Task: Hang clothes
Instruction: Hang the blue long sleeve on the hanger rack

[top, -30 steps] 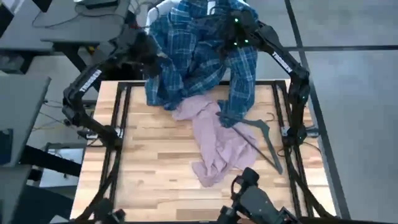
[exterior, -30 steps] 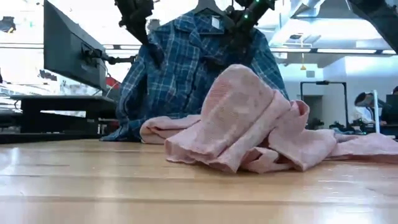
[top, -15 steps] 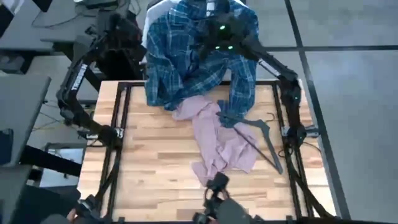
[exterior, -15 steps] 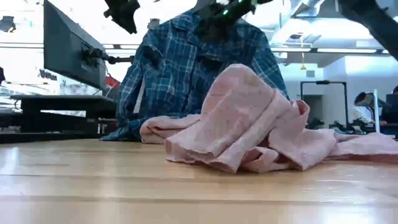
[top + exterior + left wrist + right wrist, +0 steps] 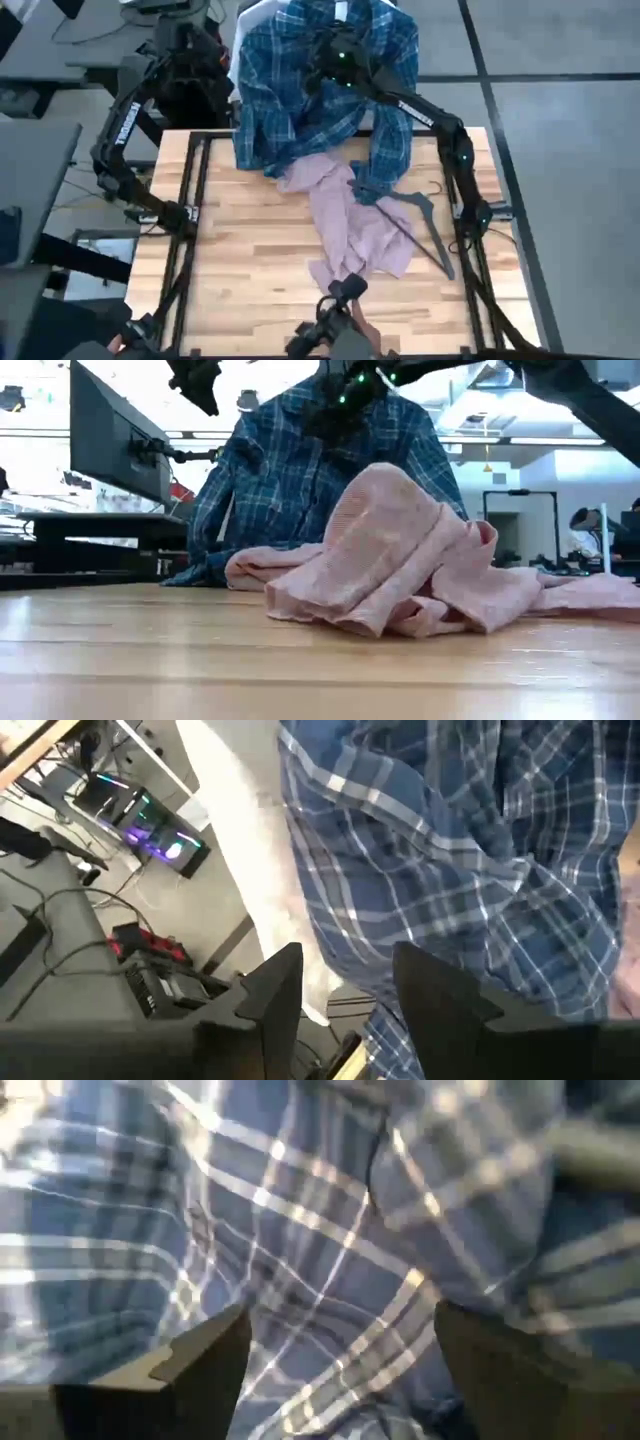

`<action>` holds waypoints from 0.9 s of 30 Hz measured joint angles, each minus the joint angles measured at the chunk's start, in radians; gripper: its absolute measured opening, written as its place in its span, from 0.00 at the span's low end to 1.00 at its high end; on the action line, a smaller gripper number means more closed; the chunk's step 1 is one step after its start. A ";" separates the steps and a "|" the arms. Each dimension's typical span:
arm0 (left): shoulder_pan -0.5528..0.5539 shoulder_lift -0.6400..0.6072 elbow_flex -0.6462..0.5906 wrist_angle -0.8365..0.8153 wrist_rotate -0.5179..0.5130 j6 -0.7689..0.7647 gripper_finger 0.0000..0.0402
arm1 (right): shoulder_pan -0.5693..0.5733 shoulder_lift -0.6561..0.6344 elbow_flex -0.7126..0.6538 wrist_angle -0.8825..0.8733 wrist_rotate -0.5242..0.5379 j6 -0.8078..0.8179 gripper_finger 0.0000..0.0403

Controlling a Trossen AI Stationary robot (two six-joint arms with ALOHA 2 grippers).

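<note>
- The plaid shirt (image 5: pixel 320 95) hangs at the far edge of the table (image 5: pixel 240 260), its tails draping onto the wood. It looks light and floppy, so it should sag wherever it isn't held. The collar or shoulder seam seems the best place to take hold.
- A sliver of the white shirt (image 5: pixel 255 15) shows behind it.
- The pink shirt (image 5: pixel 350 225) lies crumpled mid-table, soft and bunched. Part of it lies under a dark hanger (image 5: pixel 425 225), which could drag along if the cloth is lifted.
- The right gripper (image 5: pixel 335 55) is pressed up against the plaid chest. Its fingers stand well apart with cloth filling the gap, though I can't quite make out whether they pinch any.
- The left gripper (image 5: pixel 185 45) hovers off the far left corner, fingers apart and holding nothing, with the plaid just beside it.
- The near half of the table offers open room. The side rails and the monitor (image 5: pixel 115 445) hem in the left.
</note>
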 joint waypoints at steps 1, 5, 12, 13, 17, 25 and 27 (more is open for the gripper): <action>0.000 0.000 0.000 0.000 0.000 0.000 0.35 | 0.007 -0.011 0.001 -0.004 -0.002 -0.016 0.75; 0.000 0.000 0.000 -0.001 0.000 0.008 0.35 | 0.011 -0.036 0.002 -0.006 -0.001 -0.040 0.75; 0.000 0.000 0.000 0.005 0.000 0.008 0.35 | -0.072 0.047 -0.001 0.074 -0.064 0.059 0.75; 0.000 0.000 0.000 0.005 0.000 0.008 0.35 | -0.074 0.056 -0.002 0.107 -0.103 0.083 0.75; 0.000 0.000 0.000 0.005 0.000 0.003 0.35 | -0.069 0.066 0.002 0.225 -0.192 0.150 0.75; 0.000 0.000 -0.001 -0.001 0.001 -0.008 0.35 | -0.078 0.067 0.001 0.203 -0.459 0.216 0.66; 0.000 0.000 -0.001 -0.001 0.000 -0.008 0.35 | -0.086 0.067 0.001 0.145 -0.507 0.228 0.57</action>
